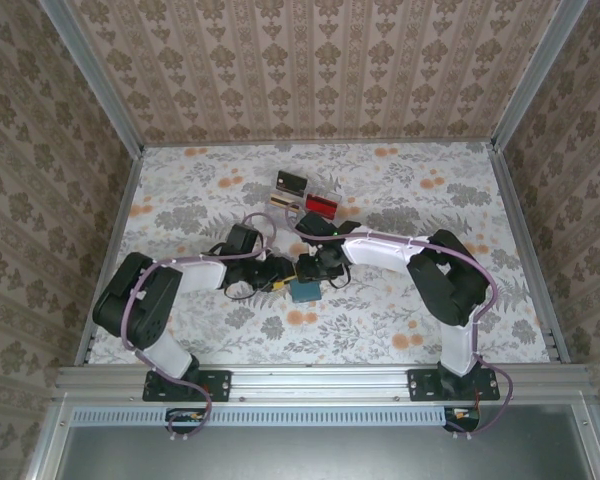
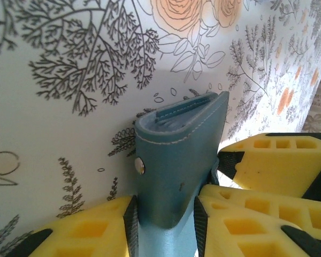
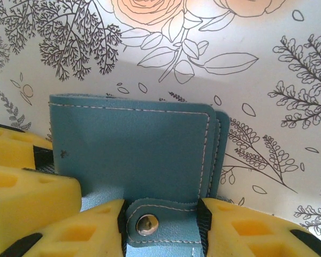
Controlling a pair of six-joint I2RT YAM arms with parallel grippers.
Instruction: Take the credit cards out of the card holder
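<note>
**Now: holder (image 1: 303,290) pinched by both grippers, mid-table**

So, the L gripper (image 2: 166,222) is clenched on the holder. Its two black pads press opposite sides of one end, and the far end, w/ its stitched edge & layered slots, points away from the cam. The R gripper (image 3: 160,219) grasps the snap tab (image 3: 145,224) at the holder's near edge, w/ the broad blue panel lying just beyond its fingers.

I think the reason for 2 grips is this: one arm steadies the body while the other pulls the tab, so the soft panels can open w/o the holder sliding on the table (image 1: 200,180). I cannot tell whether the holder rests on the table or is lifted a little.

In the top view both grippers meet in front of the bases, w/ the holder between them. Further back, near each other, lie a black card (image 1: 292,182), a red card (image 1: 321,203) & a pale card (image 1: 284,201), so those are out. Prob. more are inside, but the layered edges at the holder's mouth are too unclear to say.
</note>
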